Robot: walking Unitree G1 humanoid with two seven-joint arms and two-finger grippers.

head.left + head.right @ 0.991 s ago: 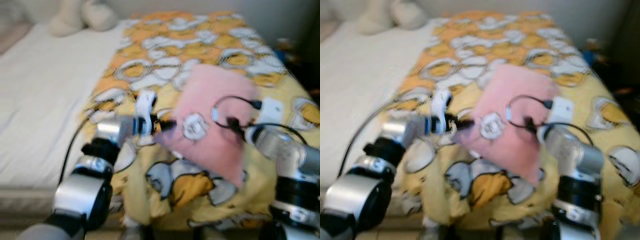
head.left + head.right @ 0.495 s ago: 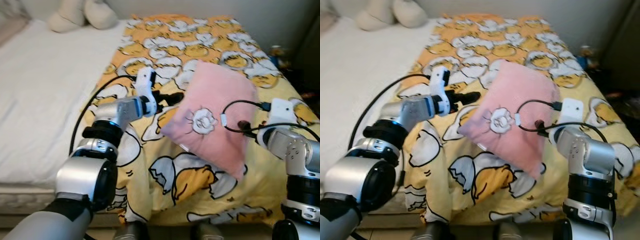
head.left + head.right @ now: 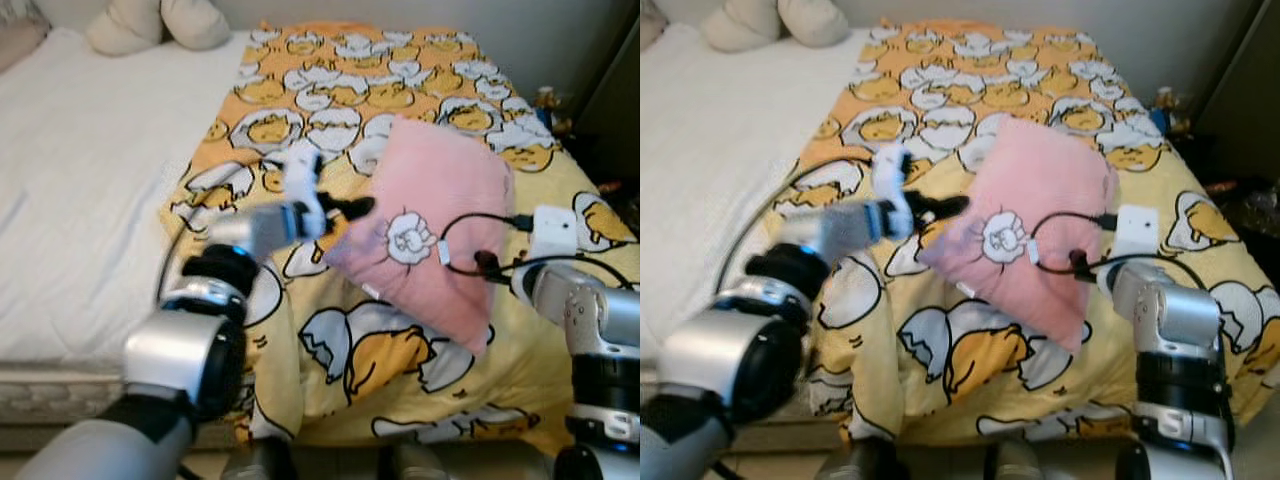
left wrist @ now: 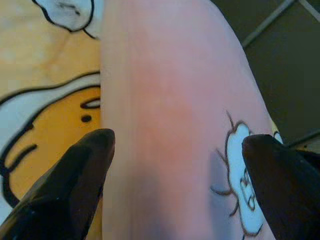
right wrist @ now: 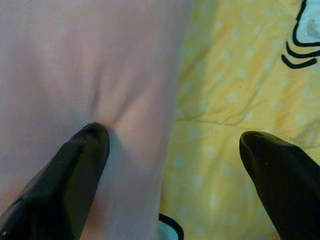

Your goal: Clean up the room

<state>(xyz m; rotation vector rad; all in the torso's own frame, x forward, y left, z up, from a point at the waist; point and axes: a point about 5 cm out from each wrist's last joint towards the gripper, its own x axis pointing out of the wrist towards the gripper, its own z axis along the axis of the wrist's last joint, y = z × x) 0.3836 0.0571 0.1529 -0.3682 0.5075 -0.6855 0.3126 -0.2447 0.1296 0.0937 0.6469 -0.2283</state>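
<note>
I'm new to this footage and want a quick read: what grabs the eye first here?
A pink pillow with a small white cartoon patch, lying between both grippers on a bed. The left gripper hovers near one edge, the right gripper presses the opposite edge, each with its fingers spread. Under it lies a yellow blanket printed with egg characters, beside a bare white sheet.

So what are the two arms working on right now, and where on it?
The pink pillow, lying between the two arms: the left gripper hovers over its left edge, the right gripper presses its right side. Both sets of fingers are spread wide, with only the right set pushing against it.
</note>
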